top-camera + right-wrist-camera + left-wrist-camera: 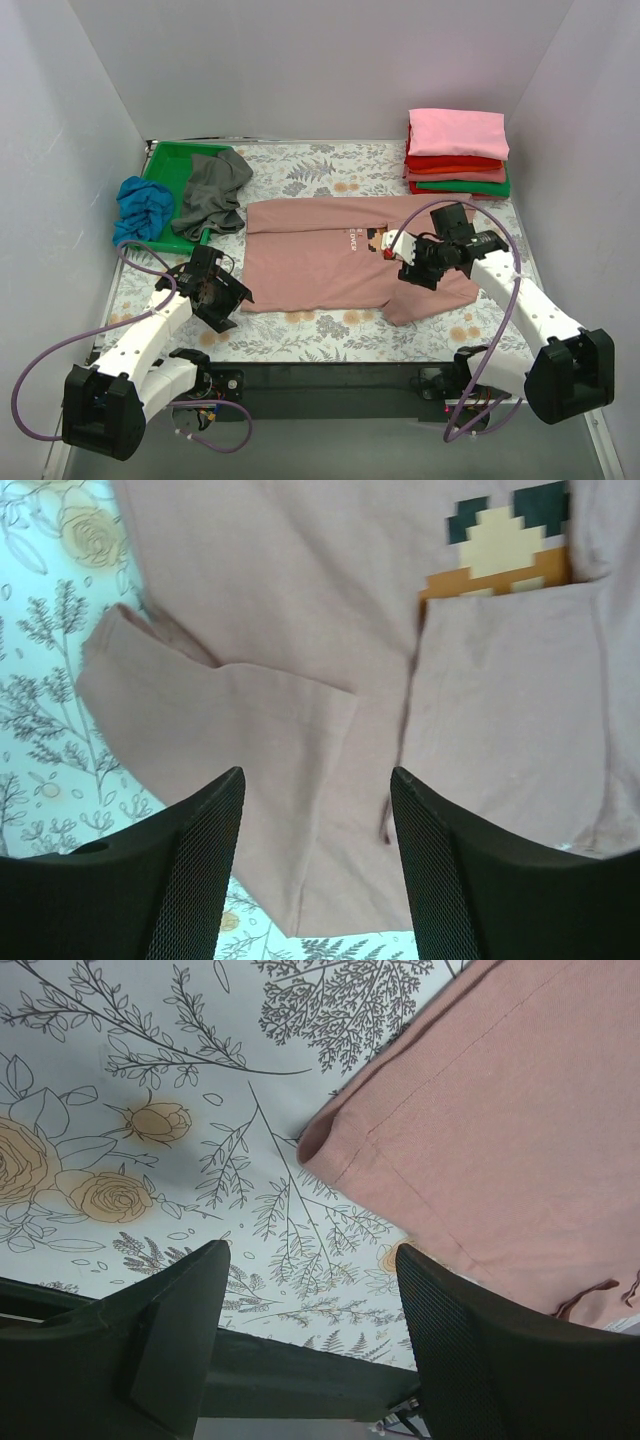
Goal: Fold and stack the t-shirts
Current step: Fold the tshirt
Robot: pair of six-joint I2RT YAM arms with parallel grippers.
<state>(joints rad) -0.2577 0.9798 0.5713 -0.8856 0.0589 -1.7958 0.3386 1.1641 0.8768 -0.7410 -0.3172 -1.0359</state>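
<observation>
Dusty-pink t-shirt (320, 262) beneath spread right end effector (315, 780), its corner beside spread left end effector (312, 1255).

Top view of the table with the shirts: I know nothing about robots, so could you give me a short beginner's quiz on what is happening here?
1. True or false: the left gripper is holding the dusty-pink t-shirt.
2. Which colour tops the folded stack at the far right? A pink, B green, C grey.
3. In a few words: what lies directly under the right gripper, and are its jaws open or shut?

Key
1. False: it is open, above the table covering beside the shirt's corner.
2. A, the pink t-shirt.
3. The dusty-pink t-shirt; open, holding nothing.
</observation>
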